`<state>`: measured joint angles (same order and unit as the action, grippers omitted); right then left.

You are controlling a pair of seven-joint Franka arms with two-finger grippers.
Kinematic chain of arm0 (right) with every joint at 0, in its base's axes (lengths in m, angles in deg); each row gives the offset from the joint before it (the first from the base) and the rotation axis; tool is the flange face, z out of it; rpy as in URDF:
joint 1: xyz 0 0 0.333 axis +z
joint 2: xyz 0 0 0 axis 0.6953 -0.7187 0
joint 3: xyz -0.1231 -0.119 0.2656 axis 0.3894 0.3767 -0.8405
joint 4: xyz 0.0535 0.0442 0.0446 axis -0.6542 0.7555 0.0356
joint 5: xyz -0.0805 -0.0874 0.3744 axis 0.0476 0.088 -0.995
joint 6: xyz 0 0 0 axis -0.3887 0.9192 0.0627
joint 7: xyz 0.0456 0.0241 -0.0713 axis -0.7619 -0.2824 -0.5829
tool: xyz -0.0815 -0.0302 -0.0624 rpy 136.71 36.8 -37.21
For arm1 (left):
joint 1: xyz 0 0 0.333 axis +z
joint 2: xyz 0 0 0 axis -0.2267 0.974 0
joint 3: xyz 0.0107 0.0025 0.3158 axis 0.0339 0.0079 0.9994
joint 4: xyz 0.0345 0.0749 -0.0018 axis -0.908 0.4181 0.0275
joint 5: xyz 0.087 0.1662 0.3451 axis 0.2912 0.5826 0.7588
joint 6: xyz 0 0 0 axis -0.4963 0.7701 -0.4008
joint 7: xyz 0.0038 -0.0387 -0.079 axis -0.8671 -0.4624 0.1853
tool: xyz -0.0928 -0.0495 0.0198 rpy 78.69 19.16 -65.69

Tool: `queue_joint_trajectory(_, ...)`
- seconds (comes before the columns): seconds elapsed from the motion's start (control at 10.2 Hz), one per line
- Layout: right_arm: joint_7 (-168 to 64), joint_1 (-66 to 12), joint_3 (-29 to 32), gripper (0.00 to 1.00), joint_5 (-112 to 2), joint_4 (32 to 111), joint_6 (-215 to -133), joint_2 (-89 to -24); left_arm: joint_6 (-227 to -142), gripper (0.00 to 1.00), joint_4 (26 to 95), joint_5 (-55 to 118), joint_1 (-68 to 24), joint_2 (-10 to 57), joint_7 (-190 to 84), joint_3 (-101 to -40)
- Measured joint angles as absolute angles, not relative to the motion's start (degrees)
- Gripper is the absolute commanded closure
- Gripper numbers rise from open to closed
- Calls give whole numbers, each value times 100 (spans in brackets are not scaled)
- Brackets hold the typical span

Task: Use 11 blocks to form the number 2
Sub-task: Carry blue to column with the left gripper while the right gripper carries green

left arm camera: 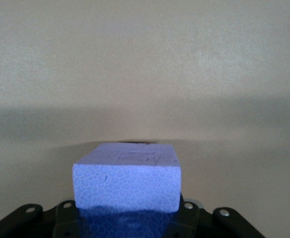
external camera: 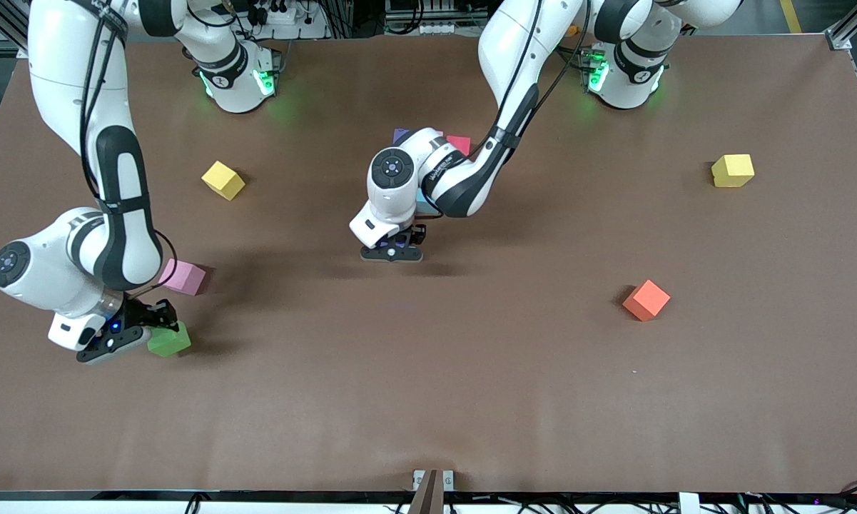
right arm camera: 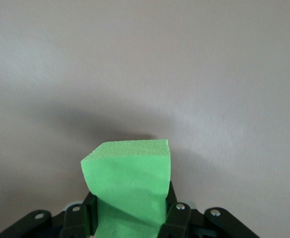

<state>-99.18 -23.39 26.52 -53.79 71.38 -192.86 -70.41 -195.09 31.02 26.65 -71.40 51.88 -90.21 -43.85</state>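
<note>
Right tool clenched on green block, low at the right arm's end of the worktop. Left tool grips a blue block mid-worktop, beside the started 2. Next you lift green and carry it there.

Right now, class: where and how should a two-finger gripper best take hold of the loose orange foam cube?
Probably from straight above, closing on two opposite flat side faces of the orange foam cube. It sits turned on the brown table, so rotate the fingers to match; nothing crowds it.
</note>
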Motion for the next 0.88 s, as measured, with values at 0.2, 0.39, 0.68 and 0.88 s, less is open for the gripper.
queue_joint_trajectory(0.2,-9683,-2326,2655,84,-5378,6646,-18729,-7014,-19507,74,3102,2665,-7166,5210,-9011,-4349)
queue_joint_trajectory(0.39,-9476,-2294,2655,84,-5378,6430,-18438,-6988,-19507,69,3102,2665,-7170,5223,-9009,-4336)
queue_joint_trajectory(0.68,-9184,-2241,2658,84,-5377,6403,-18195,-6952,-19507,55,3101,2658,-7173,5251,-9008,-4334)
queue_joint_trajectory(0.88,-8800,-2113,2669,84,-5333,6381,-17959,-6857,-19527,53,3101,2623,-7174,5273,-9008,-4334)
